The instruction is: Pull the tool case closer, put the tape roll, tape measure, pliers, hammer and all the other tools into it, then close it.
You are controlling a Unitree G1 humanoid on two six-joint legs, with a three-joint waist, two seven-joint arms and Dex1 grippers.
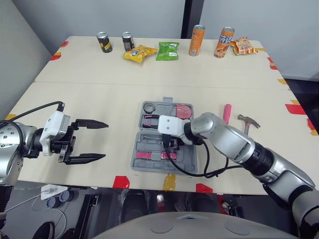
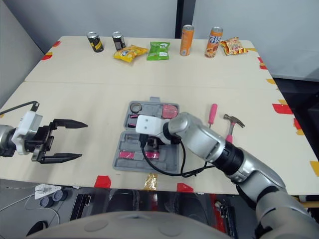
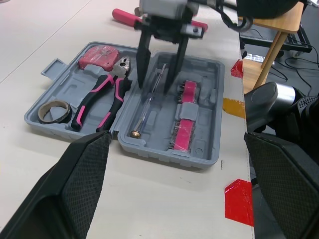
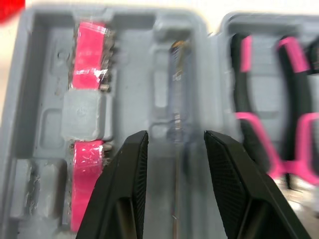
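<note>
While the left gripper (image 1: 104, 140) hangs with its two black fingers spread wide and empty above the front left part of the pale beige table (image 1: 99, 94), the right gripper (image 4: 175, 137) reaches down into the open grey plastic tool case (image 3: 204, 149), which lies near the middle of the table's front edge. Its fingers are parted, straddling a clear-handled screwdriver (image 3: 144, 112) that lies in the case's front half beside pink strips of bits (image 3: 183, 133); whether they touch it is hard to make out. The rear half holds a brown tape roll (image 3: 64, 117), black-and-pink pliers (image 3: 94, 95) and a red tape measure (image 3: 99, 55). A pink-handled screwdriver (image 1: 227, 113) and a steel-headed hammer (image 1: 247, 120), its handle partly hidden by the right arm, lie on the table towards the right edge, outside the case.
</note>
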